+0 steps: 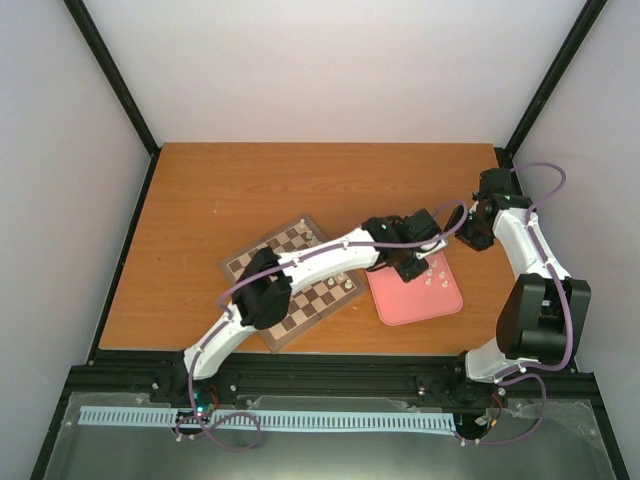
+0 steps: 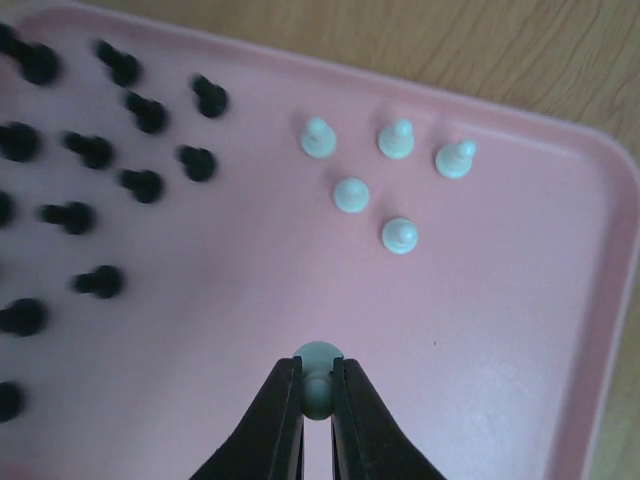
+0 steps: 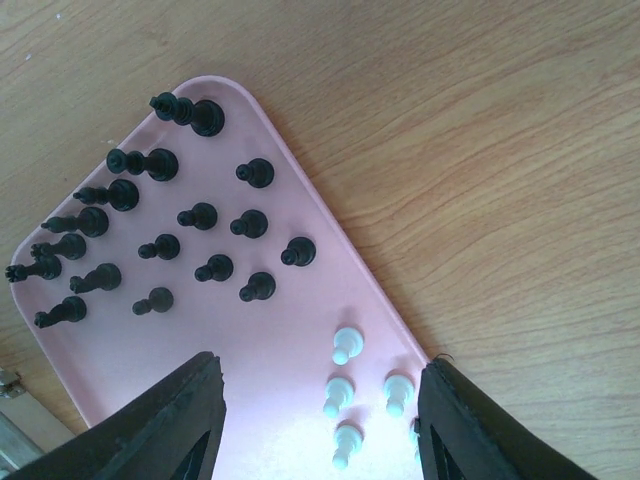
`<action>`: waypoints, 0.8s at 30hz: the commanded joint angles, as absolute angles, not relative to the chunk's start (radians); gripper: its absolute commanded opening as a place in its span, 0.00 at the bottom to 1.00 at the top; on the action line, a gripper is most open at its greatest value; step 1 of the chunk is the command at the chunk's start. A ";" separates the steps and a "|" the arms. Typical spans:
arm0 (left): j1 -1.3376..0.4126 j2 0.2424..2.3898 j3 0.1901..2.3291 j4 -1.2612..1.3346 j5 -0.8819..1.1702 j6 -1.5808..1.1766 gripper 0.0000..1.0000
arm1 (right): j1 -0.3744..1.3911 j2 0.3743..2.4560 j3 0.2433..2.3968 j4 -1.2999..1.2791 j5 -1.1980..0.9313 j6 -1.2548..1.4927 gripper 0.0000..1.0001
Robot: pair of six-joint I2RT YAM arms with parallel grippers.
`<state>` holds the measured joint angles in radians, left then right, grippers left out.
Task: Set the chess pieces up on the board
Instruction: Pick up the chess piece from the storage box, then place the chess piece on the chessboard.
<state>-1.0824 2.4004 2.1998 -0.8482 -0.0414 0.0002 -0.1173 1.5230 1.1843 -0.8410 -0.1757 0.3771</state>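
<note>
Light is bright, soft and even; in the top view the table (image 1: 220,190) glows warm orange and shadows are faint. In the left wrist view the pink tray (image 2: 500,330) is dim and greyish left of the left pincer (image 2: 318,372), washed pale to its right. The black pieces (image 2: 95,150) ahead-left of it are smeared soft; the white piece (image 2: 318,352) it pinches and the white pieces (image 2: 375,180) ahead carry a green-blue cast. In the right wrist view black pieces ahead of the right pincer (image 3: 320,365) are crisp, its own fingers (image 3: 170,420) blurred, glare between them.
</note>
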 commanded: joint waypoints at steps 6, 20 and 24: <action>-0.940 2.101 2.013 -0.927 -0.120 -0.003 0.01 | -0.125 1.538 1.177 -0.816 -0.197 0.375 0.54; -0.561 1.763 1.532 -0.876 -0.165 -0.055 0.01 | -0.125 1.564 1.193 -0.820 -0.204 0.368 0.53; -0.522 1.782 1.476 -0.845 -0.123 -0.066 0.01 | -0.125 1.569 1.196 -0.825 -0.204 0.364 0.53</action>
<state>-0.5461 1.7779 1.5112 -0.8757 -0.1551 -0.0471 -0.1173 1.5581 1.1828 -0.8196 -0.2016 0.3775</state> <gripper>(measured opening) 0.055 0.532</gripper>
